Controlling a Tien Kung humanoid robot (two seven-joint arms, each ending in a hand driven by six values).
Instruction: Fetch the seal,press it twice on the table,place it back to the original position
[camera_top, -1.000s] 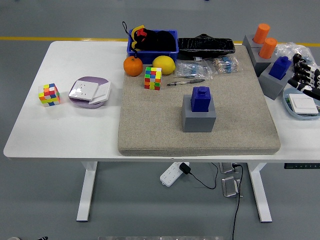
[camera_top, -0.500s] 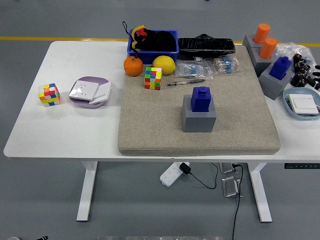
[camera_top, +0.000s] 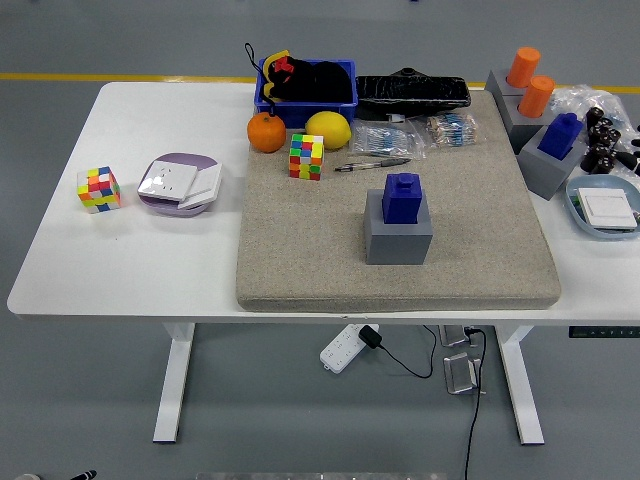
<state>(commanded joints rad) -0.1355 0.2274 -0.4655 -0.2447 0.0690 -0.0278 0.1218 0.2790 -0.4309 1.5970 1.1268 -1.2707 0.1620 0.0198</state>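
A blue seal (camera_top: 404, 197) stands upright in its grey block holder (camera_top: 398, 241) in the middle of the beige felt mat (camera_top: 300, 250). Nothing touches it. My right hand (camera_top: 606, 140) shows only partly at the picture's right edge, far from that seal, its black fingers relaxed and holding nothing. It hovers beside a second blue seal (camera_top: 560, 134) on another grey holder. Only a small tip of my left hand is in view, at the bottom left edge.
Two orange seals (camera_top: 528, 80) stand on grey holders at the back right. A colour cube (camera_top: 306, 157), orange (camera_top: 266, 132), lemon (camera_top: 328, 130), pen (camera_top: 370, 165) and blue bin (camera_top: 305, 82) crowd the mat's far side. A pale blue dish (camera_top: 603, 212) lies under my right hand.
My right hand has drawn back toward the picture's right edge, so less of it shows. The seal and everything else on the table stayed put.
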